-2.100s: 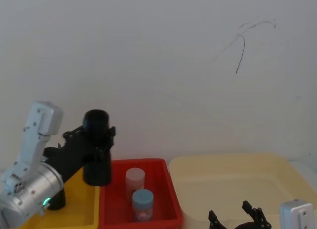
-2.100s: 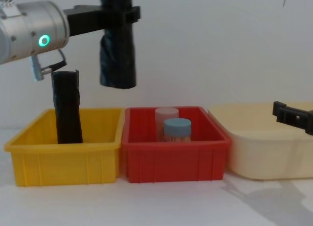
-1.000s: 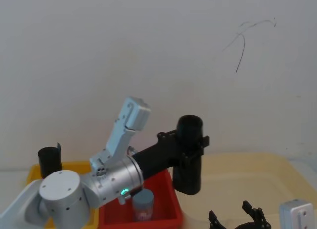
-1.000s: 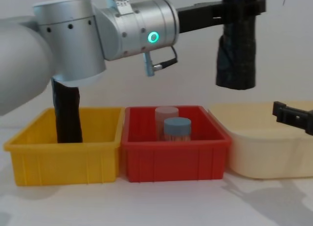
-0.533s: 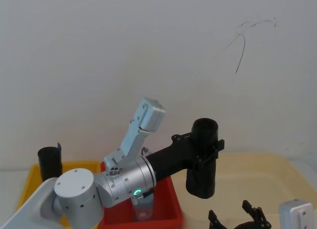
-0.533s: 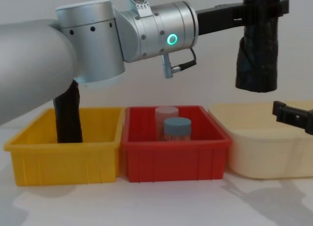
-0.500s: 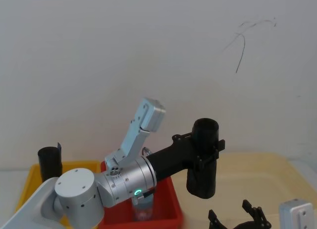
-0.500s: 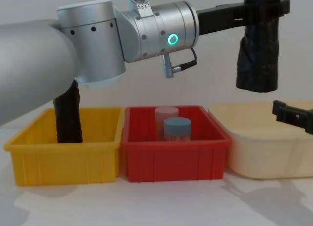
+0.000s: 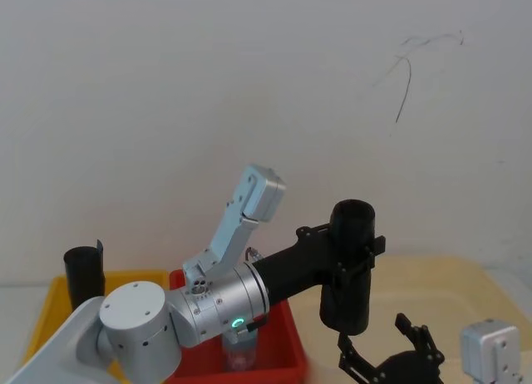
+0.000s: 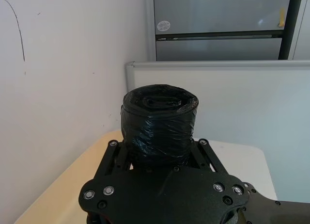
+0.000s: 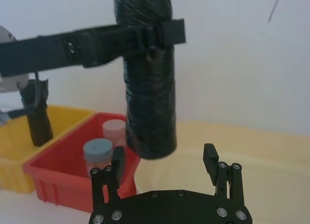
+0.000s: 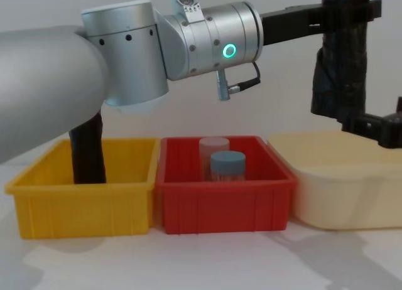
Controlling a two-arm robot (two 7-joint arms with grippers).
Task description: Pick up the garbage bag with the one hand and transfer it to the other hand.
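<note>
The garbage bag point(image 9: 345, 305), a tall black roll of crinkled film, hangs upright in the air above the near edge of the cream tub point(image 9: 474, 288). My left gripper point(image 9: 356, 249), on the silver arm with the green ring, is shut around its upper part. The chest view shows the garbage bag point(image 12: 339, 76) high at the right. My right gripper point(image 9: 386, 347) is open just below and in front of the roll's bottom end. In the right wrist view the garbage bag point(image 11: 150, 103) hangs above my right gripper point(image 11: 164, 158), whose fingers stand apart with nothing between them.
A second black roll point(image 12: 88, 152) stands in the yellow bin point(image 12: 81, 205) at the left. The red bin point(image 12: 226, 199) in the middle holds a blue-lidded jar point(image 12: 227, 166) and a pale-lidded jar point(image 12: 214, 147). The cream tub point(image 12: 339, 196) sits at the right.
My left arm has carried the bag rightward from above the yellow bin, over the red bin, to the cream tub. My right gripper has risen toward the bag's bottom.
</note>
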